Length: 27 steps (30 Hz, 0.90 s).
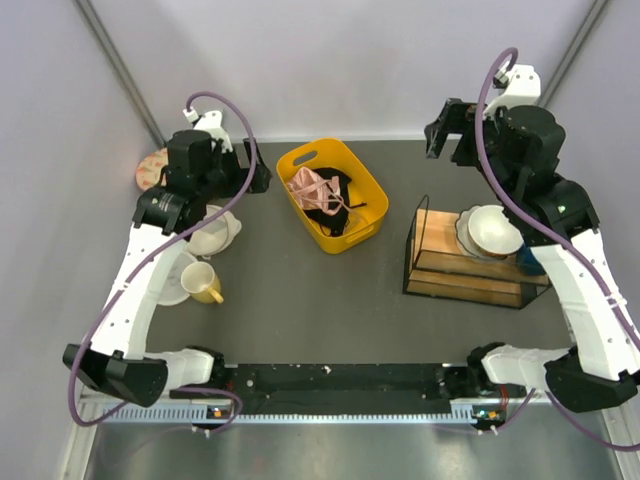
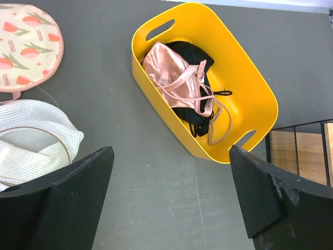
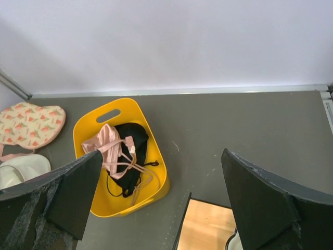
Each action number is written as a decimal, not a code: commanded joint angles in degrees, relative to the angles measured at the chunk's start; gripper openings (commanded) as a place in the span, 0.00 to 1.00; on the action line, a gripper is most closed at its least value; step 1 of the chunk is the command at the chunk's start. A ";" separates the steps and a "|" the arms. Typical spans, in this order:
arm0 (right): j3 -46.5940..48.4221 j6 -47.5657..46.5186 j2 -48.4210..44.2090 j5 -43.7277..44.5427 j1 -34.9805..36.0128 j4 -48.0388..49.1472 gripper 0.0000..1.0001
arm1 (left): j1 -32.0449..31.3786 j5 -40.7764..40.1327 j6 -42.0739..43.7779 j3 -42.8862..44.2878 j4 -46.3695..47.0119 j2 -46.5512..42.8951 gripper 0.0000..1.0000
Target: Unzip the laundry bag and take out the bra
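Left pincer (image 2: pixel 170 156): released, fingers spread wide, nothing between them. Right pincer (image 3: pixel 161 155): also released and empty, at the upper right of the top view.

In the top view a cup (image 1: pixel 203 283) stands at lower left on the table (image 1: pixel 320 320). Just beyond it the bra (image 1: pixel 215 232) lies on the table, outside the bag and partly under the left arm (image 1: pixel 135 275). In the left wrist view the bra sits at the left edge. It is cut off by the frame and overlapped by the left finger (image 2: pixel 73 198), so its full outline cannot be made out.

Beyond the bra, across a narrow strip of table, the bag (image 2: pixel 26 44) fills the upper left corner, up and left of the left pincer and cut by the left frame edge. In the right wrist view its long axis runs left to right, with the rounded end pointing right toward the basket (image 2: pixel 244 99). It lies well apart from the right pincer. The zip's state cannot be told. In the top view the left arm hides most of the bag.

The basket holds a pink garment (image 2: pixel 174 78) over a black garment (image 2: pixel 190 52).
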 commanded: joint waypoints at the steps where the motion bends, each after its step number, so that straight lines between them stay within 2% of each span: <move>1: -2.36 -0.77 -2.58 0.94 0.44 4.32 0.99 | 0.26 0.22 -0.31 2.42 1.03 0.52 0.99; 9: -5.43 -0.51 -3.55 -0.55 0.44 5.04 0.99 | 2.10 -1.45 -2.93 5.75 -1.60 5.17 0.99; 14: -6.32 0.28 -2.94 -3.28 0.44 5.12 0.99 | 5.52 -9.95 -5.31 12.33 -4.76 14.83 0.99; 19: -7.19 1.51 -1.80 -7.84 0.44 5.30 0.99 | 9.57 -13.48 -10.23 18.76 -7.58 26.16 0.99; 23: -8.34 1.60 -0.83 -9.96 0.44 6.00 0.99 | 13.60 -15.69 -12.78 21.22 -7.15 31.62 0.97; 27: -9.04 1.77 1.18 -12.77 0.44 6.71 0.99 | 13.01 -16.12 -6.05 28.06 -6.09 39.88 0.91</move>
